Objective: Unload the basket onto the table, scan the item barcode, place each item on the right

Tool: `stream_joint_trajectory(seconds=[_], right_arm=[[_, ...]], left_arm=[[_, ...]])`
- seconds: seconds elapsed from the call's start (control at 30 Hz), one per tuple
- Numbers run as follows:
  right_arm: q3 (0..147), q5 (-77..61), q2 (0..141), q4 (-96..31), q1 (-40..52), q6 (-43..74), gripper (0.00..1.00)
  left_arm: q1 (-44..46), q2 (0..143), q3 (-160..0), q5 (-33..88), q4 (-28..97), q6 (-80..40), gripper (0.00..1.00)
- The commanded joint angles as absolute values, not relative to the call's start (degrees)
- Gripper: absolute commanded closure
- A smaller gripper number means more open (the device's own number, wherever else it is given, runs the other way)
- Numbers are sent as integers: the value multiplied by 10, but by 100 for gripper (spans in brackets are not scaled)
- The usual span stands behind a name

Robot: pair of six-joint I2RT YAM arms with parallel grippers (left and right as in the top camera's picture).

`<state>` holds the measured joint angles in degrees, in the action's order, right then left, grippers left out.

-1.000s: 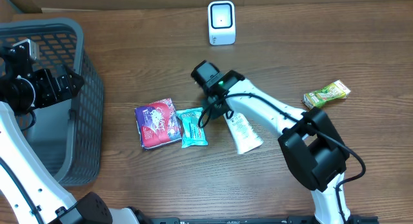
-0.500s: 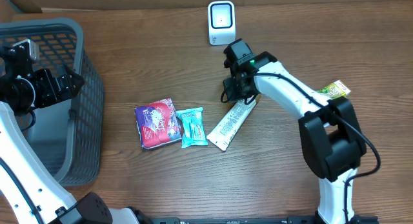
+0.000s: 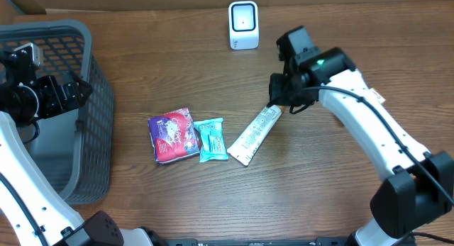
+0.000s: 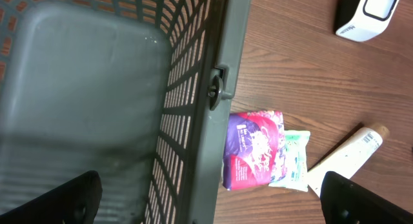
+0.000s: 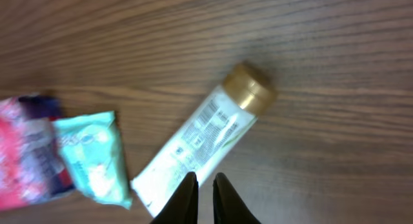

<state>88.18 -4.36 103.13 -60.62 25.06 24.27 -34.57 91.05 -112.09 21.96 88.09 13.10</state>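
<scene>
Our right gripper [image 5: 204, 180], fingers pressed together, empty, has left the tube [image 3: 255, 136] lying short of the scanner [image 3: 243, 25], unscanned.

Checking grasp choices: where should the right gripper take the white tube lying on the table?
Probably mid-body of the white tube, from straight above, jaws across its narrow width: it lies flat, diagonal, and the teal packet crowds its crimped end.

Brown wood-grain table [image 3: 298, 189] under even light
</scene>
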Motion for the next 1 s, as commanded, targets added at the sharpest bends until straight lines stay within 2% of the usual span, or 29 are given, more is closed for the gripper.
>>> stream_joint_trajectory(seconds=[0.0, 0.17, 0.27, 0.43, 0.67, 0.83, 0.97], right_arm=[[810, -9, 1043, -556, 249, 271, 91], [719, 38, 1046, -457, 246, 269, 93], [694, 37, 1047, -411, 246, 220, 93], [681, 27, 1050, -354, 247, 160, 93], [681, 13, 1059, -293, 247, 135, 93], [684, -1, 1060, -280, 247, 106, 92], [719, -1, 1054, -336, 246, 134, 93]], left_arm=[[-345, 914, -1122, 219, 881, 133, 0], [-345, 914, -1122, 218, 880, 133, 1], [-345, 914, -1122, 218, 880, 133, 0], [-345, 914, -1122, 218, 880, 133, 1], [-345, 914, -1122, 218, 880, 133, 0], [-345, 914, -1122, 218, 880, 133, 0], [-345, 914, -1122, 218, 880, 133, 0]])
